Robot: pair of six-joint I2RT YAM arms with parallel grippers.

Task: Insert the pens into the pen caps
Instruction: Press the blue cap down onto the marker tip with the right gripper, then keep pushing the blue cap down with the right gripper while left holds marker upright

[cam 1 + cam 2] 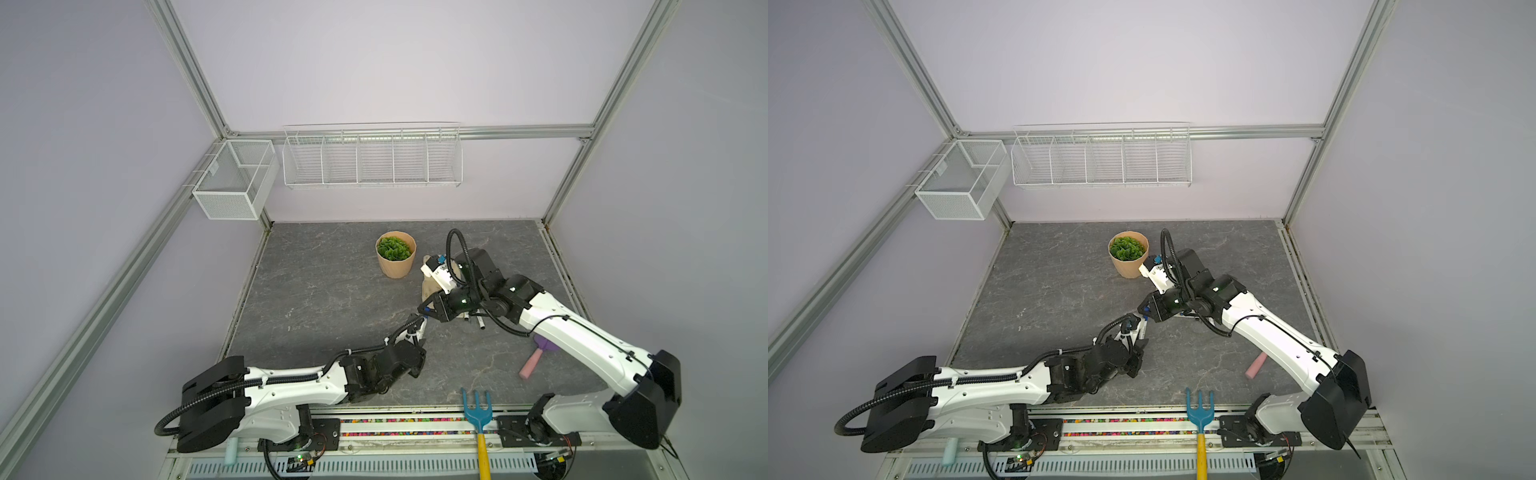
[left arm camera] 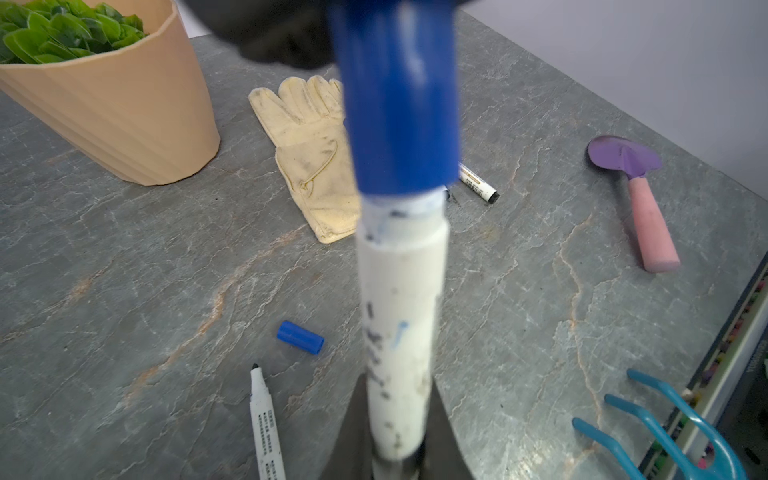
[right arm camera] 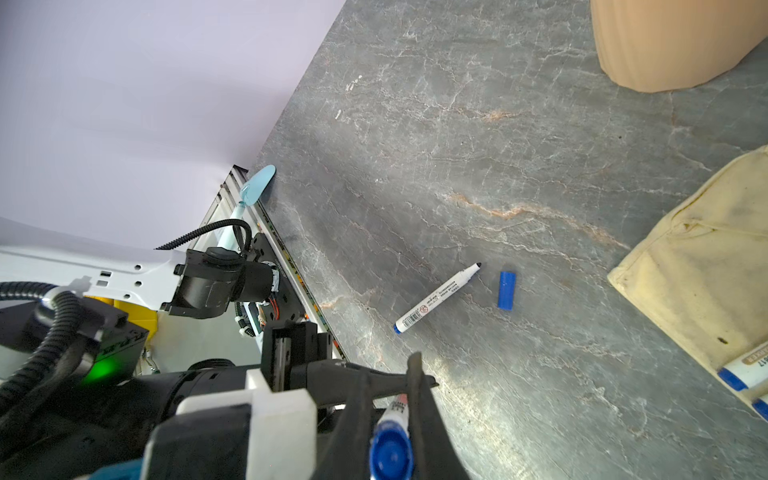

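Observation:
My left gripper (image 2: 398, 386) is shut on the lower end of a white pen (image 2: 401, 311) with dark print. A blue pen cap (image 2: 401, 104) sits over the pen's tip, and a short stained collar shows between cap and barrel. My right gripper (image 3: 390, 399) is shut on that cap (image 3: 390, 453), whose round end faces the right wrist camera. In both top views the two grippers (image 1: 422, 326) (image 1: 424, 309) meet mid-table, in front of the glove. An uncapped pen (image 3: 436, 297) and a loose blue cap (image 3: 507, 290) lie side by side on the table.
A cream glove (image 2: 309, 158) lies by the tan plant pot (image 1: 395, 254), with another pen (image 2: 478, 186) at its edge and capped pens (image 3: 744, 374) on it. A purple trowel with a pink handle (image 1: 534, 360) and a blue fork (image 1: 477, 409) lie near the front edge.

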